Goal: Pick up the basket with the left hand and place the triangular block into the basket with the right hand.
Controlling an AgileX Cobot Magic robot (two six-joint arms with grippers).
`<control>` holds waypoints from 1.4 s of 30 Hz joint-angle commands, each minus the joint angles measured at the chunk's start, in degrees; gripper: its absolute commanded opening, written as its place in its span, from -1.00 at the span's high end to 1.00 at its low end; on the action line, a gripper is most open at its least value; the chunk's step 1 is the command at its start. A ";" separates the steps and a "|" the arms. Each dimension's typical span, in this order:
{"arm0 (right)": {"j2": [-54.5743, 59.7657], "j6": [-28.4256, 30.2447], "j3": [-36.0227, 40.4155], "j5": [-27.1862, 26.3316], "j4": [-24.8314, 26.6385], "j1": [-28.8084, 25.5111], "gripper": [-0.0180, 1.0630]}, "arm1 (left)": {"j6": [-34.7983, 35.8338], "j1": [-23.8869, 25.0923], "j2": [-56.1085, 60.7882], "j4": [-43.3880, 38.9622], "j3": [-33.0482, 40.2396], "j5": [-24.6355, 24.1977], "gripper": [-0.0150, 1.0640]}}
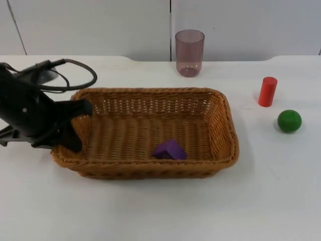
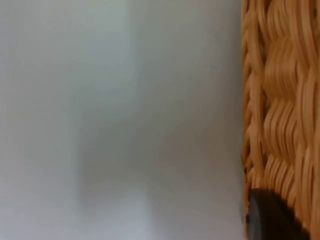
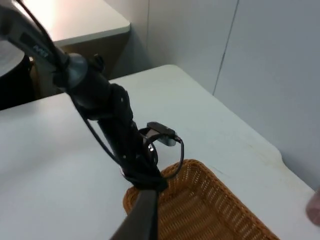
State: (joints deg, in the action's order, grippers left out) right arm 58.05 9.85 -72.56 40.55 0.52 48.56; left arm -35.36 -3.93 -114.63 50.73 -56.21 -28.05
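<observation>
The left claw (image 1: 75, 125) is at the left short end of the basket (image 1: 150, 170), one finger reaching over the rim and inside, the other outside the wall; it appears clamped on the rim. The left wrist view shows a fingertip (image 2: 270, 217) pressed against the woven wall. The basket sits on the white bench (image 1: 160, 211); whether it is lifted clear cannot be determined. The purple triangular block (image 1: 170, 150) already lies inside the basket, near the front wall, slightly right of centre.

The placing step appears complete. The remaining action is judged to be lowering or releasing the basket: the left claw must part and withdraw sideways without dragging the rim.

The right claw's state cannot be told; its wrist view looks from high up at the left arm (image 3: 107, 120) and the basket corner.

A translucent cup (image 1: 189, 52) stands behind the basket. A red cylinder (image 1: 267, 91) and a green ball (image 1: 289, 121) lie well to its right. None obstructs the left arm's withdrawal.
</observation>
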 commanded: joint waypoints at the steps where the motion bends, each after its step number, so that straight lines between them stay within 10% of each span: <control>1: -2.42 -0.34 1.95 -0.02 -0.52 0.08 -0.69 | -0.61 -0.44 -1.48 2.13 -1.42 0.11 0.97; 8: -6.77 -1.11 4.13 -0.23 -1.90 0.08 -0.69 | -0.72 -0.44 -2.12 1.41 -1.41 0.11 0.69; 13: -9.31 -1.43 4.26 0.18 -2.12 0.08 -0.69 | -0.30 -0.01 0.27 -1.02 -1.41 1.69 -0.73; 15: -9.80 -1.43 4.26 0.18 -2.12 0.08 -0.69 | -0.16 0.71 1.39 -2.69 -1.41 2.29 -0.98; 33: -11.13 -1.66 4.50 -1.16 -5.29 0.08 -0.69 | 1.38 6.65 44.36 -11.89 -1.19 -7.44 -0.97; 42: -19.09 -4.36 16.19 -9.09 -5.16 0.08 -0.69 | 1.68 6.65 65.30 -14.17 4.26 -11.84 -0.97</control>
State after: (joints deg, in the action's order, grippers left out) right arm 41.98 7.10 -59.83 33.52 -4.53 48.56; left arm -34.32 2.75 -53.49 37.20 -54.53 -39.03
